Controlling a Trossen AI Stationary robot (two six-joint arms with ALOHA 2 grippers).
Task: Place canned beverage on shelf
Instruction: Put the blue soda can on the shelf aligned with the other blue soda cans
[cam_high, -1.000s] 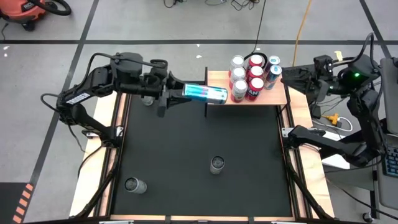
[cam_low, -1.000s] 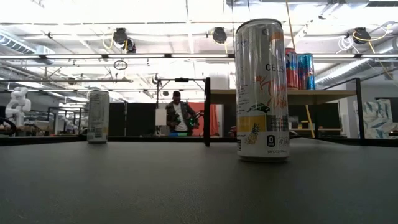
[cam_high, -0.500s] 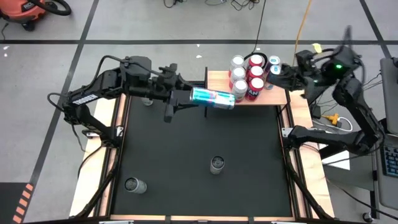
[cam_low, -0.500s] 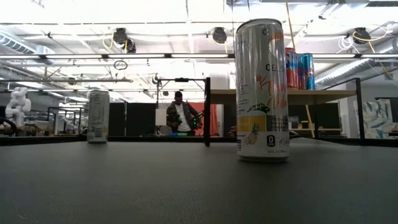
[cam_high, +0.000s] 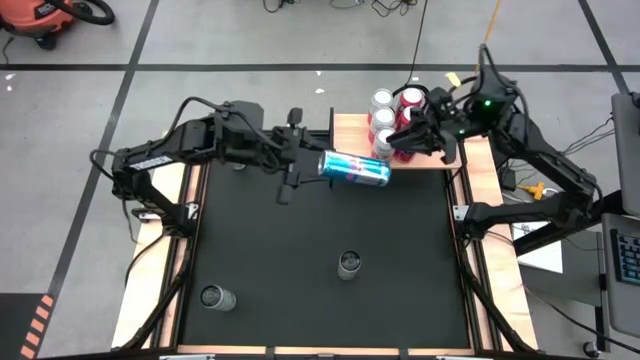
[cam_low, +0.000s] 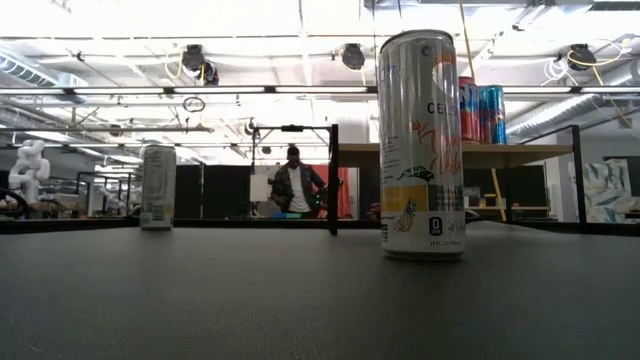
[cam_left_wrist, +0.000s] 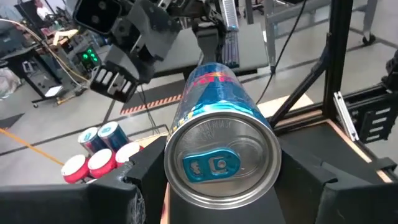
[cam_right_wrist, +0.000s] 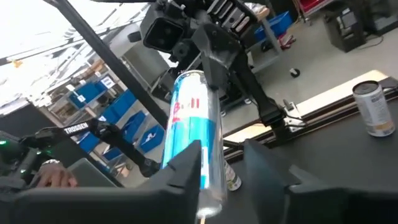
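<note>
- Left gripper (cam_high: 305, 172): fingers (cam_left_wrist: 146, 163) clamped on the top end of the slim blue-and-silver aluminium beverage can (cam_high: 355, 168). The can is held lying flat, in the air, lengthwise toward the right arm; that leaves its far end free, likely for a handover.
- Right gripper (cam_high: 408, 133): fingers (cam_right_wrist: 186, 171) slightly parted, not yet on either side of the can's far end in the right wrist view. No closure on it visible, so it reads as partly open near the can, not gripping.
- Can position: just off the front edge of the small light-wood shelf board on a black metal frame (cam_high: 350, 127), overlapping its front edge from above. Not set down yet.
- Shelf load: a cluster of upright red and silver cans (cam_high: 395, 115) fills the right part of the board; the left part is bare wood, the likely spot for the next can.
- Judgement: handing it over probably lets the right arm stand the can upright, as the left arm's side-on hold keeps it horizontal.
- Still on the black tabletop mat (cam_high: 300, 260): upright pale can near centre (cam_high: 349, 264), another at front left (cam_high: 213, 297).
</note>
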